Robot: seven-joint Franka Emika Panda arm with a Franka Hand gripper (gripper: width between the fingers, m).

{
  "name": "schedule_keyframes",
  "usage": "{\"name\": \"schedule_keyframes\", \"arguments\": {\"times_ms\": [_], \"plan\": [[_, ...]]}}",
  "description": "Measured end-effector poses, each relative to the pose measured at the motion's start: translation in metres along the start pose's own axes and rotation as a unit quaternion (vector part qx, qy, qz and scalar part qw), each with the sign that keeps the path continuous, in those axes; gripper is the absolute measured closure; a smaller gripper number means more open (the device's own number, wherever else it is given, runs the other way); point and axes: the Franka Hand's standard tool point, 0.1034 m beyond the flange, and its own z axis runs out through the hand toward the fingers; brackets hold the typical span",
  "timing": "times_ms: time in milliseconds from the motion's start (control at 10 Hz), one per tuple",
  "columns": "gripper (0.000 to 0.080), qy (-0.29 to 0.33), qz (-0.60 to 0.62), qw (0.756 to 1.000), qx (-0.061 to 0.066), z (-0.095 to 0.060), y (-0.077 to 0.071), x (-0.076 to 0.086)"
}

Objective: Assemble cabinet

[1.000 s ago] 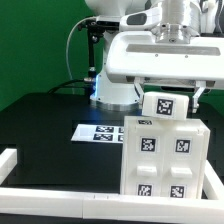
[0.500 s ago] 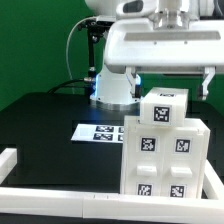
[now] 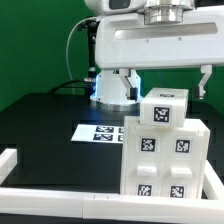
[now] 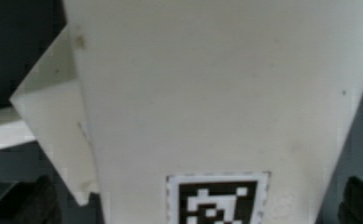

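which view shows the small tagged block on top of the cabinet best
The exterior view. There the small white tagged block appears whole, sitting on the large white plastic cabinet with its marker tag facing the camera. The wrist view shows only a close white surface with one tag partly cut off.

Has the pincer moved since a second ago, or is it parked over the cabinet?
Yes. The pincer has risen straight up and opened, judged against the cabinet, which has stayed put; its fingers now flank the top block without touching it.
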Motion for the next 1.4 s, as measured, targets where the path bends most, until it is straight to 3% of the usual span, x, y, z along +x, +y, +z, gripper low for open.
{"name": "schedule_keyframes", "arguments": {"times_ms": [200,500,600,700,800,1000,1200,1400], "plan": [[0.0002,-0.081,0.001,0.997,-0.004,0.002,0.0,0.002],[0.0002,-0.081,0.004,0.997,-0.009,0.01,0.001,0.003],[0.0109,-0.081,0.005,0.997,-0.009,0.01,0.002,0.003],[0.0109,-0.081,0.013,0.997,-0.01,0.01,0.002,0.003],[0.0245,-0.08,0.016,0.997,-0.01,0.01,0.002,0.003],[0.0245,-0.08,0.1,0.992,-0.017,0.011,0.001,0.002],[0.0245,-0.078,0.253,0.964,-0.03,0.011,-0.003,0.0],[0.0245,-0.073,0.415,0.906,-0.041,0.012,-0.008,0.0]]}}
